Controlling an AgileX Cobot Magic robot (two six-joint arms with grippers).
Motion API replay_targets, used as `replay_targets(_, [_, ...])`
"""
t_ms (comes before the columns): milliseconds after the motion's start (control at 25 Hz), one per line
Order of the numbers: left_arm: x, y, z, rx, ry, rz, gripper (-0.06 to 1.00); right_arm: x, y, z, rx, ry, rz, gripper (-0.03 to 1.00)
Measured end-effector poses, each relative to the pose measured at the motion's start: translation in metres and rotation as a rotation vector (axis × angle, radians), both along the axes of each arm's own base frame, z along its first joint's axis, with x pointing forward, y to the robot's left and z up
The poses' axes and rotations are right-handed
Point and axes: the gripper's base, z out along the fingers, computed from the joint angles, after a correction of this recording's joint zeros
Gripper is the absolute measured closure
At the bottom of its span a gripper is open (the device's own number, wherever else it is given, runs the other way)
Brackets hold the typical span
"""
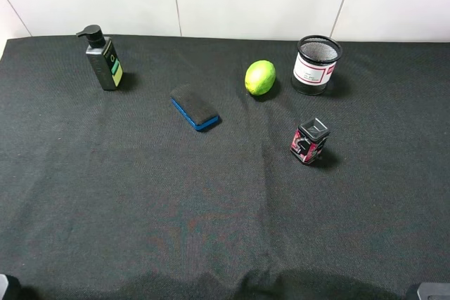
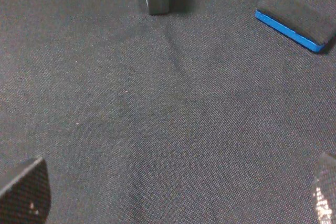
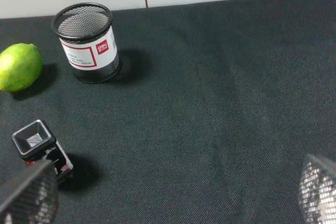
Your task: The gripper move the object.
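- Exterior high: the lime-green fruit (image 1: 259, 77) lies on the black cloth (image 1: 140, 194), just left of the mesh cup (image 1: 316, 64).
- Left wrist: the left gripper (image 2: 173, 195) has its fingers spread apart, holding nothing.
- Right wrist: the right gripper (image 3: 173, 192) is spread too; the fruit (image 3: 19, 67) sits beside the cup (image 3: 86, 42).

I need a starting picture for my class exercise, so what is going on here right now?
Nothing is being handled yet. The small lime-green fruit lies untouched on the black cloth-covered table, between the blue-edged black eraser block and the black mesh cup. Both hands are open and hold nothing: the left hand faces bare cloth, the right hand does too.
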Motion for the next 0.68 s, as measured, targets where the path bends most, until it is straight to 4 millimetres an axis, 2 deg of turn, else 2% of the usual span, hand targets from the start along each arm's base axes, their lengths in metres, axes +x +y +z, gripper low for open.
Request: replay_targets(680, [0.0, 0.0, 0.0, 0.001, 0.0, 0.0, -0.05, 0.0, 0.0, 0.0, 0.0, 0.0, 0.0, 0.27])
